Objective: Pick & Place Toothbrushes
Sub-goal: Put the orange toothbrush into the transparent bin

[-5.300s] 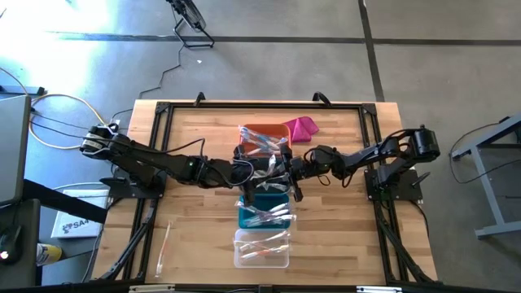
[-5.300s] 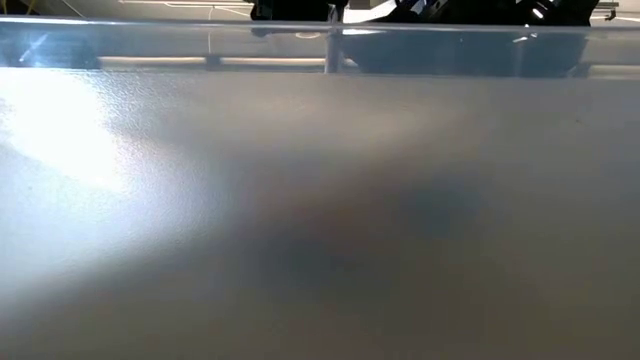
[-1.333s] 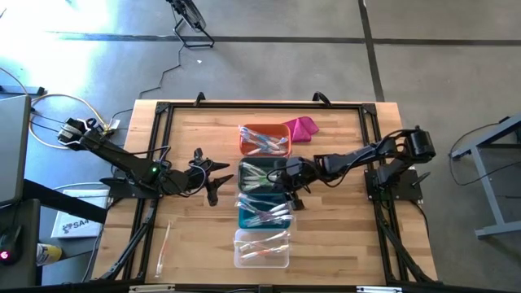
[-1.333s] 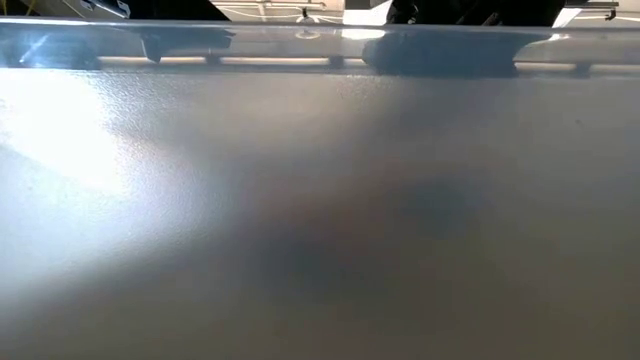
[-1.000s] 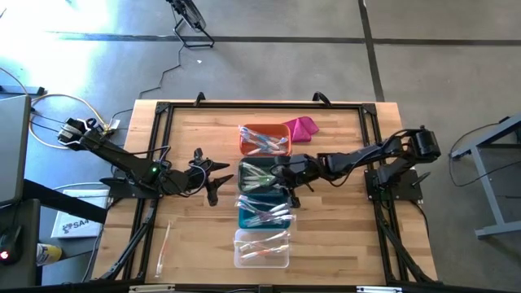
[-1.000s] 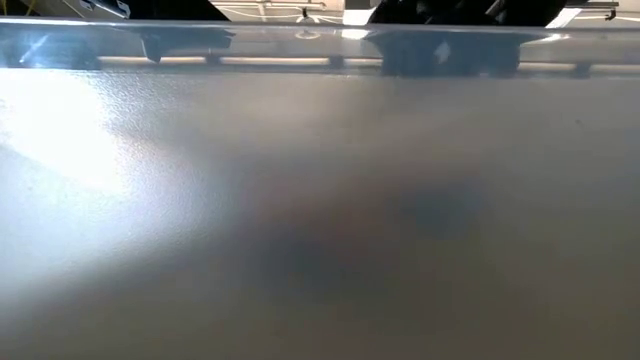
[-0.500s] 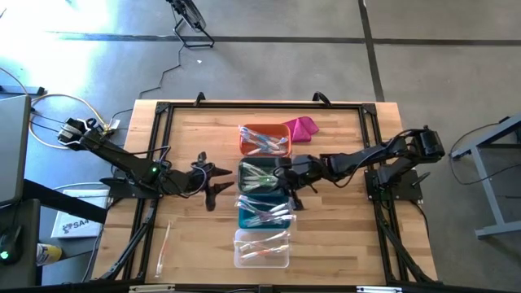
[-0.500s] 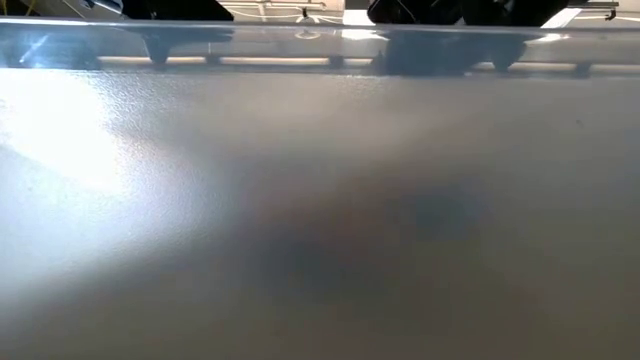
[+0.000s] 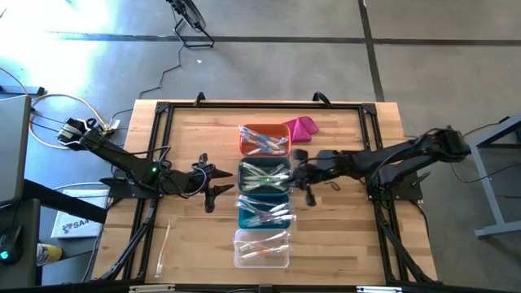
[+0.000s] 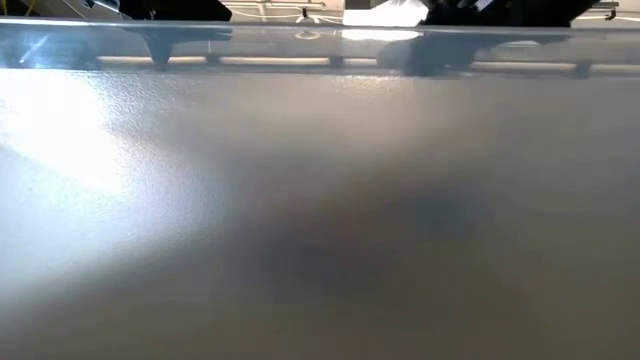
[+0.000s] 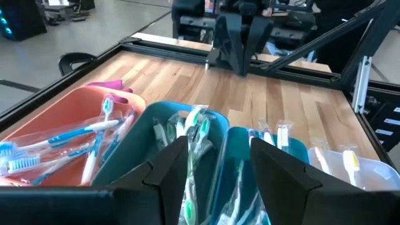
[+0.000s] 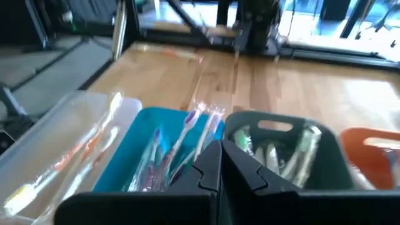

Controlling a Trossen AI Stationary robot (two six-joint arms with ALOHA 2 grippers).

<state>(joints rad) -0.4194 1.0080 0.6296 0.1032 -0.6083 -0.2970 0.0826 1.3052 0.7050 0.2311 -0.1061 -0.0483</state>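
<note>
— Wooden table (image 9: 187, 130) with four bins in a row down the middle, and the right gripper (image 9: 298, 177) has just backed off. A second ago it was reaching over the grey bin (image 9: 263, 177); now it sits at that bin's right edge and its fingers (image 12: 209, 167) have snapped together.

— Pinching anything?

— Not that I can see. In its own wrist view the two dark tips meet flush, with no wrapper between them. If it went in for one of the toothbrushes (image 9: 262, 173), I'd judge that it came away with nothing — so another attempt may be needed.

— And the other arm?

— The left gripper (image 9: 213, 180) waits left of the bins, just beside the grey one, as it was a second ago. Its fingers (image 11: 172, 165) are partly open and touch nothing.

— Where are the brushes, then?

— Sorted into the bins: blue ones in the orange bin (image 9: 264, 139), green-tinted ones in the grey, more in the teal bin (image 9: 262, 213) and the clear bin (image 9: 261, 247). One stray toothbrush (image 9: 164, 245) lies alone near the table's front left corner — well apart from both grippers.
</note>
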